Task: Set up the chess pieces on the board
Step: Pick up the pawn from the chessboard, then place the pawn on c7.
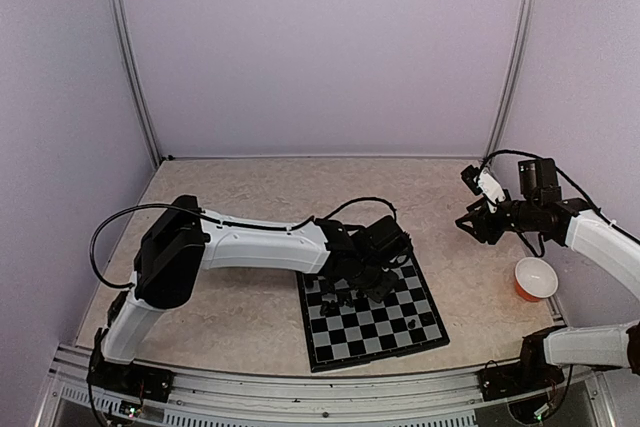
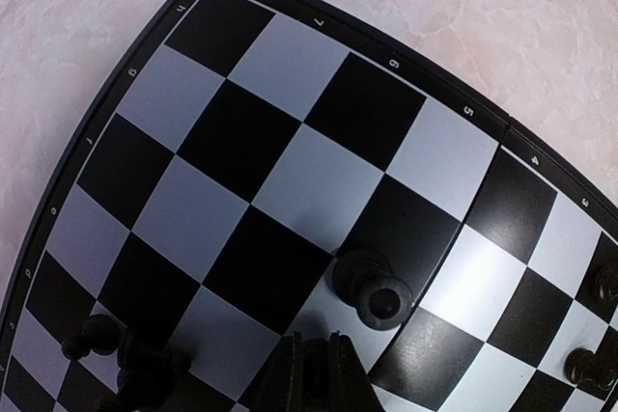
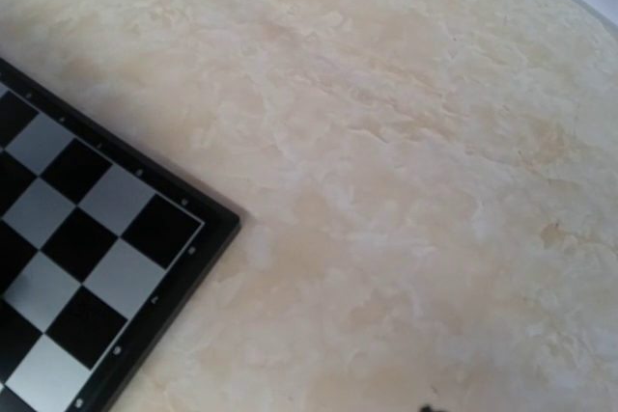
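Along the left of the overhead view, the left arm (image 1: 260, 245) reaches from its base across the counter (image 1: 230, 197) to the upper left part of the board (image 1: 385, 332), which lies at the lower centre of the frame. The left jaws are nearly together, low over the squares. In the left wrist view a dark piece shows between the fingertips (image 2: 301, 378) at the bottom centre, and a lone pawn (image 2: 379, 294) stands just beyond them, a little to the right, near but apparently not held. I judge the step in hand to be taking the held piece to its square. The left jaws should keep hold of it until it stands on its square, so that it does not tip over. A crowded cluster of pieces (image 2: 126, 359) sits at the lower left of that view, so any sweep that way risks scattering them. Another piece (image 2: 589, 369) stands at the lower right edge. Most squares are bare, so the setup looks far from done. Farther right in the overhead view, the right arm (image 1: 600, 232) hangs above the counter, well apart from the board. The right jaws stand apart with nothing between them, and a small orange cup (image 1: 536, 279) sits near them toward the right edge.
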`<state>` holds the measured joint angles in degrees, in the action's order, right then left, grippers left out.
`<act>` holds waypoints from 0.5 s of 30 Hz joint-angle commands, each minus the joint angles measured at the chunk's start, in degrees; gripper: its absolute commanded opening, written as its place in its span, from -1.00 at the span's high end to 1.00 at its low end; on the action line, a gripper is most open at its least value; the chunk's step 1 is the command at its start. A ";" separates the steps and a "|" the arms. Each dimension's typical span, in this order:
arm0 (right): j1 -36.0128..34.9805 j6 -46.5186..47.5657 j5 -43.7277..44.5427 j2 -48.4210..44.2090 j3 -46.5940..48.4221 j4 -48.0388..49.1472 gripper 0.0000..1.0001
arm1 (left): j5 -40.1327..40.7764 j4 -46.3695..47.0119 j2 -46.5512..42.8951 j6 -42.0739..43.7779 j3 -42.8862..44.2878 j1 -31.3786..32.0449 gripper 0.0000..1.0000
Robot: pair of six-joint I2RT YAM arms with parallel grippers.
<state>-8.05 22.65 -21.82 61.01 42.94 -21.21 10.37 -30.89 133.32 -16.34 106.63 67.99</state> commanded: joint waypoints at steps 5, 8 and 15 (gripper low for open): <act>0.59 0.20 -0.66 -0.28 -0.23 -0.56 0.05 | 0.77 -1.52 -6.80 -1.79 -2.92 5.02 1.00; 0.58 0.20 -0.72 -0.36 -0.22 -0.70 0.05 | -0.09 -1.99 -6.46 -1.93 -2.55 6.62 1.00; 0.58 0.20 -0.90 -0.61 -0.31 -0.76 0.05 | -1.43 -2.94 -3.86 -2.98 -1.42 8.31 1.00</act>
<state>-8.05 22.83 -21.89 61.01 42.94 -21.21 10.17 -32.91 128.79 -18.09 104.18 76.14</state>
